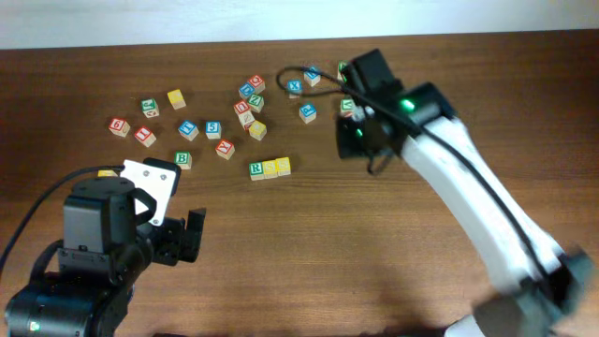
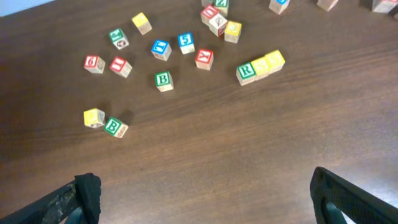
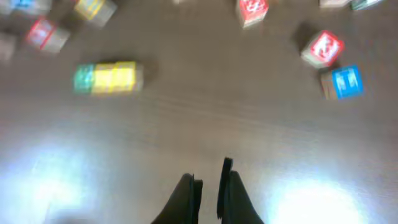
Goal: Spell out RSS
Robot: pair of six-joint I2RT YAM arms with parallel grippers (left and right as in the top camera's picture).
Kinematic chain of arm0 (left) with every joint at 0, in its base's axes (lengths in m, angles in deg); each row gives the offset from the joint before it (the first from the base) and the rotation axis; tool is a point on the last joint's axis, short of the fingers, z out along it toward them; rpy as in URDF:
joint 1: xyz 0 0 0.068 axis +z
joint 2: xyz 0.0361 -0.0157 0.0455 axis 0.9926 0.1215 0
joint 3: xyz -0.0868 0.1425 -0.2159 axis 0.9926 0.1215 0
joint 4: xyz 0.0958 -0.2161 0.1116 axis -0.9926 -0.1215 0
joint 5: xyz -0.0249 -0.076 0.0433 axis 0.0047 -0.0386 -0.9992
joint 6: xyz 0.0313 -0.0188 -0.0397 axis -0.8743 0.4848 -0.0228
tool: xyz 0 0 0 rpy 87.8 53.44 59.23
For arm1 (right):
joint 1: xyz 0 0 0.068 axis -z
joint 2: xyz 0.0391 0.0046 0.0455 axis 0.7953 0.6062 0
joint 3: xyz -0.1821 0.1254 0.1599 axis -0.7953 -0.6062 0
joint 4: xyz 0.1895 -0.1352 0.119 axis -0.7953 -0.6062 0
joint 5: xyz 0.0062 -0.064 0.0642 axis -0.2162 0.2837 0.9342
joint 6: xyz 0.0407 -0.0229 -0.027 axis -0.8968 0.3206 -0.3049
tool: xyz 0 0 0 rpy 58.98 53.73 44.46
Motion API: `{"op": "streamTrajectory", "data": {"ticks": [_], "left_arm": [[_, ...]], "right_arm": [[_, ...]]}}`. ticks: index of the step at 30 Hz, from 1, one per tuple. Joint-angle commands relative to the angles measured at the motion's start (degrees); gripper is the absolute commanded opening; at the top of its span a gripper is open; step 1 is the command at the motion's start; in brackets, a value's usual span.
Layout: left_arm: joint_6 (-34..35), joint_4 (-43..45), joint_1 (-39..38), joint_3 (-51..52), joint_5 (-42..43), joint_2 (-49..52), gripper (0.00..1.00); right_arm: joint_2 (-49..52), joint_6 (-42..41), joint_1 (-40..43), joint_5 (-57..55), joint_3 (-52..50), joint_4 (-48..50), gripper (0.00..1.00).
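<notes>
The green R cube (image 1: 255,169) and two yellow cubes (image 1: 270,168) (image 1: 283,166) stand touching in a row at the table's middle. The left wrist view shows the R cube (image 2: 246,71) and both yellow cubes (image 2: 260,66) (image 2: 274,60); the R is readable, the yellow cubes' letters are not. In the right wrist view the row (image 3: 106,78) is blurred at upper left. My left gripper (image 1: 187,234) (image 2: 202,186) is open and empty, near the front left, well short of the row. My right gripper (image 1: 354,139) (image 3: 210,177) is shut and empty, above the table to the right of the row.
Many other letter cubes lie scattered across the back of the table, among them a green B cube (image 1: 182,159) (image 2: 163,80), red cubes (image 1: 143,136) and blue cubes (image 1: 213,129). A yellow cube and a second B cube (image 2: 115,126) lie near my left arm.
</notes>
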Motion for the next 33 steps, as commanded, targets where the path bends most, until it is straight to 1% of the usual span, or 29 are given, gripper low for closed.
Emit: {"op": "streamTrajectory", "data": {"ticks": [1,2,3,5,6,7,8,9,11,18,20,22,24,26,29,30,31,33], "left_arm": [[-0.94,0.09,0.31,0.13,0.61,-0.33,0.99],[-0.96,0.09,0.28,0.13,0.61,-0.33,0.99],[-0.96,0.09,0.31,0.13,0.61,-0.33,0.99],[-0.96,0.09,0.31,0.13,0.61,-0.33,0.99],[-0.96,0.09,0.28,0.13,0.61,-0.33,0.99],[-0.96,0.09,0.28,0.13,0.61,-0.33,0.99],[-0.96,0.09,0.31,0.13,0.61,-0.33,0.99],[-0.96,0.09,0.31,0.13,0.61,-0.33,0.99],[-0.96,0.09,0.28,0.13,0.61,-0.33,0.99],[-0.96,0.09,0.28,0.13,0.61,-0.33,0.99],[-0.96,0.09,0.28,0.13,0.61,-0.33,0.99],[-0.96,0.09,0.31,0.13,0.61,-0.33,0.99],[-0.96,0.09,0.31,0.13,0.61,-0.33,0.99],[-0.96,0.09,0.31,0.13,0.61,-0.33,0.99],[-0.96,0.09,0.31,0.13,0.61,-0.33,0.99],[-0.96,0.09,0.31,0.13,0.61,-0.33,0.99],[-0.96,0.09,0.28,0.13,0.61,-0.33,0.99],[-0.94,0.09,0.31,0.13,0.61,-0.33,0.99]], "right_arm": [[-14.34,2.01,-7.56,-2.14,-9.03,0.92,0.04],[-22.43,1.75,-11.91,-4.20,-17.49,4.76,0.04],[-29.59,-0.50,-15.19,-5.05,-25.90,8.83,0.04],[-39.19,-6.03,-18.82,-5.03,-36.22,12.20,0.04],[-45.24,-11.26,-20.00,-4.98,-41.62,13.03,0.23],[-48.78,-14.34,-20.24,-4.94,-44.22,12.98,0.72],[-50.86,-15.28,-20.24,-4.94,-45.35,12.98,0.99],[-53.90,-15.41,-20.24,-4.52,-46.25,12.87,0.98],[-55.95,-15.37,-20.24,-4.59,-46.27,12.74,0.98],[-55.36,-15.34,-20.24,-4.66,-46.27,10.78,0.98],[-55.36,-14.40,-20.24,-7.61,-46.27,10.80,0.98],[-55.54,-14.03,-19.74,-14.78,-46.34,10.80,0.98],[-58.10,-14.05,-15.32,-15.69,-48.00,12.72,0.98],[-65.18,-14.05,-6.58,-15.04,-54.62,19.30,0.98],[-75.03,-14.12,1.25,-14.78,-63.43,24.28,0.98],[-80.46,-16.33,4.17,-14.86,-67.12,25.31,0.98],[-83.17,-17.99,5.62,-14.93,-68.83,25.62,0.98],[-88.83,-26.73,8.61,-17.79,-71.97,25.62,0.98]]}}
